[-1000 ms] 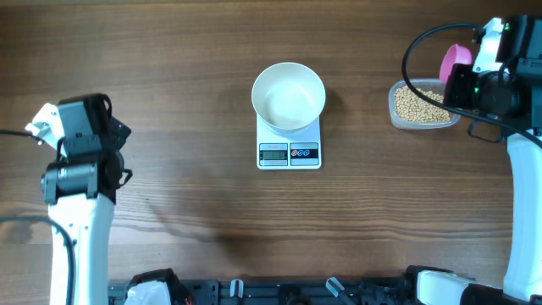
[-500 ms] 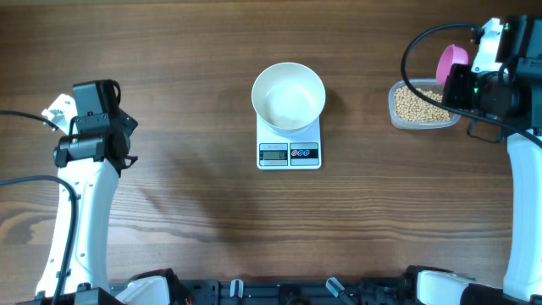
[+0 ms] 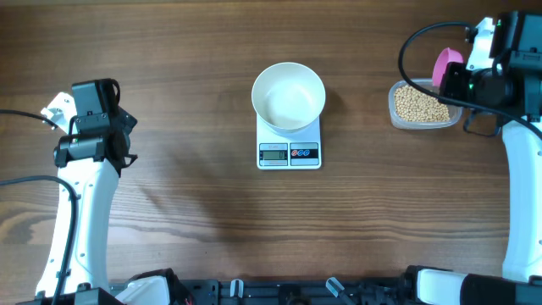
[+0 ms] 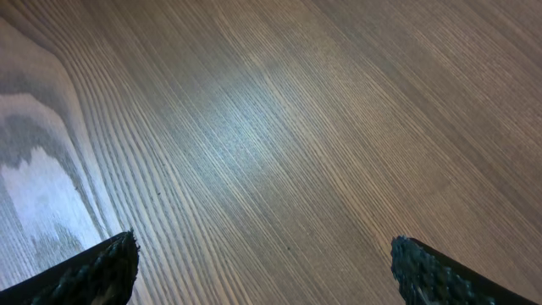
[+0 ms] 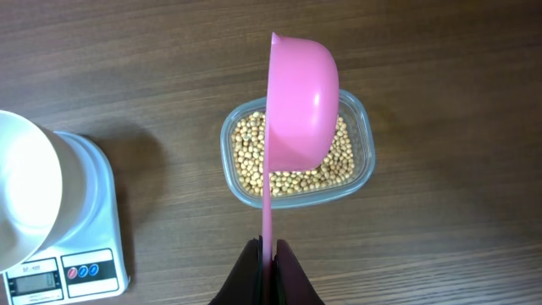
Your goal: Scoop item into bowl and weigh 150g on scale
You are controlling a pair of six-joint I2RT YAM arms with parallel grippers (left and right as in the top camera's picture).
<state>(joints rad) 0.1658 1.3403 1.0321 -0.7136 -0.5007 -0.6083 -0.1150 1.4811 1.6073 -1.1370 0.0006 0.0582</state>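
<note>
- Beans (image 5: 247,161) lie in a clear tub (image 5: 366,161) at the right side of the surface (image 3: 186,68).
- Pink scoop (image 5: 301,93) hangs over the tub, turned on edge; right tool (image 5: 269,250) is pinched together on its handle.
- White bowl (image 3: 289,97) sits on the scale (image 3: 289,154) mid-surface, well apart from the tub.
- Left tool (image 4: 258,267) is spread wide, gripping nothing, over bare wood at far left.

The bowl (image 3: 289,96) sits on the scale (image 3: 289,152) at the table's (image 3: 195,68) middle; a container (image 3: 398,114) holding beans (image 3: 419,105) lies near the right edge; a scoop (image 3: 446,63) hangs above it.
</note>
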